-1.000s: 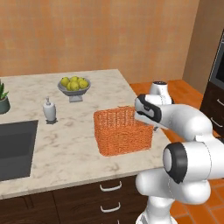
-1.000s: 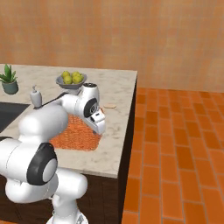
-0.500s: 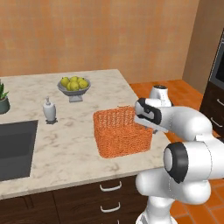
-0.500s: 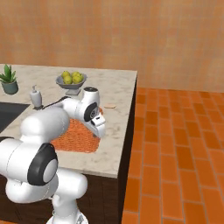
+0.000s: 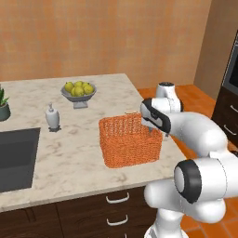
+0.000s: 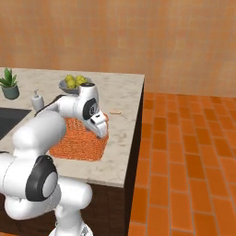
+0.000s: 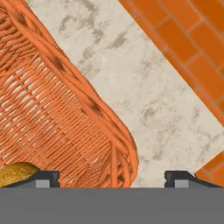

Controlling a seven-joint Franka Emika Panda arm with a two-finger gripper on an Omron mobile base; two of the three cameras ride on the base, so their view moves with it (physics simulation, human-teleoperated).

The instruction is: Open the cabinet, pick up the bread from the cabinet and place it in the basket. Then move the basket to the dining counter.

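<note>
In the left base view a plant pot [image 5: 3, 110] sits at the far left, then a soap bottle [image 5: 52, 117], a fruit bowl [image 5: 78, 92], and the basket [image 5: 130, 140] near the right end of the dining counter [image 5: 69, 153]. The gripper [image 5: 152, 131] hangs at the basket's right rim. In the hand view the bread [image 7: 16, 173] peeks out at the lower left, inside the basket, and the two finger tips [image 7: 46, 176] stand wide apart, one on each side of the basket wall, with nothing squeezed between them.

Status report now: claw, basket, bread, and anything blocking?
Claw open, straddling basket rim at the near corner. Bread lies inside basket. Basket sits on dining counter. Nothing blocks; fruit bowl stands apart.
</note>
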